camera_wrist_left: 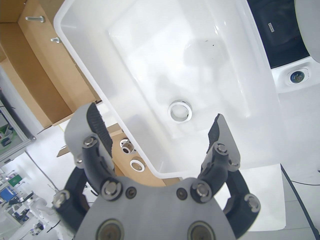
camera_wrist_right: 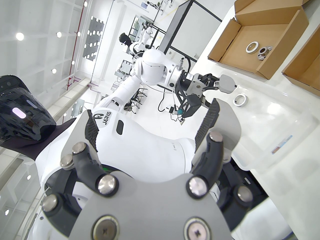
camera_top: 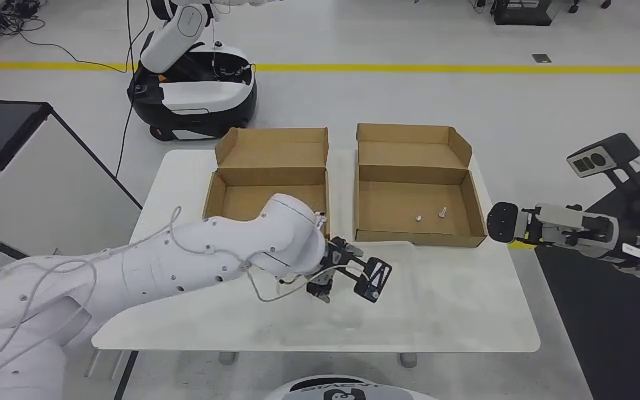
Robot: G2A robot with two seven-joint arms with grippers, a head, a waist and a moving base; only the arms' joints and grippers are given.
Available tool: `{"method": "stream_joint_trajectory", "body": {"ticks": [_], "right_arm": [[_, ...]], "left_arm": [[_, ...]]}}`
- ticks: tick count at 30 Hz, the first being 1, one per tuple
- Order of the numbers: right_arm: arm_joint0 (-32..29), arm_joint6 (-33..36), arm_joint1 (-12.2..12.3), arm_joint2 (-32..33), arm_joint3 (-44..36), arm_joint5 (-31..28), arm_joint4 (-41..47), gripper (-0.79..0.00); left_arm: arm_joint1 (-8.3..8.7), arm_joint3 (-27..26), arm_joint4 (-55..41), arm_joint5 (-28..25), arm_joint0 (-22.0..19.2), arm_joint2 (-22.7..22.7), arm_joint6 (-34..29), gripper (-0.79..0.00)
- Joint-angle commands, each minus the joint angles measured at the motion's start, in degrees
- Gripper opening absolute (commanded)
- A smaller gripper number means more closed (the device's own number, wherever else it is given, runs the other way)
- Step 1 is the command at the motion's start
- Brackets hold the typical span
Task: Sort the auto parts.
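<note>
**Left gripper** (camera_wrist_left: 157, 122) – fingers spread wide, nothing between them. It hangs over the white tray (camera_wrist_left: 155, 46), near the front middle of the table (camera_top: 185, 200). In the top view it sits just in front of the left cardboard box (camera_top: 265, 190).

**Metal ring** (camera_wrist_left: 179, 111) – lies flat on the tray floor, below the spread fingers and clear of both pads. The right wrist view shows it (camera_wrist_right: 240, 100) just beside the left gripper (camera_wrist_right: 220, 84), with no contact visible.

**Left cardboard box** – lid folded back. It holds a second ring (camera_wrist_right: 252, 47) and a flanged bushing (camera_wrist_right: 264, 51), close together on the bottom.

**Right cardboard box** (camera_top: 415, 200) – lid folded back. It holds two bolts (camera_top: 438, 211), near each other towards its right side.

**Right gripper** (camera_wrist_right: 152, 114) – fingers apart, holding nothing. In the top view it is off the table's right edge (camera_top: 505, 222), level with the right box and well apart from the tray.
</note>
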Motion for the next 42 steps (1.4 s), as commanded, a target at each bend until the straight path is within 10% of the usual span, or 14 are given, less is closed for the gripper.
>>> {"method": "stream_joint_trajectory", "body": {"ticks": [1, 25, 42], "right_arm": [[0.0, 0.0, 0.0, 0.0, 0.0, 0.0, 0.0, 0.0], [0.0, 0.0, 0.0, 0.0, 0.0, 0.0, 0.0, 0.0], [0.0, 0.0, 0.0, 0.0, 0.0, 0.0, 0.0, 0.0]], "left_arm": [[-0.3, 0.8, 1.2, -0.3, 1.2, 0.0, 0.4, -0.092], [-1.18, 10.7, 18.1, -9.5, 6.4, 0.0, 9.5, -0.394], [-3.17, 13.9, 22.8, -12.5, 8.8, 0.0, 12.5, -0.428]]}}
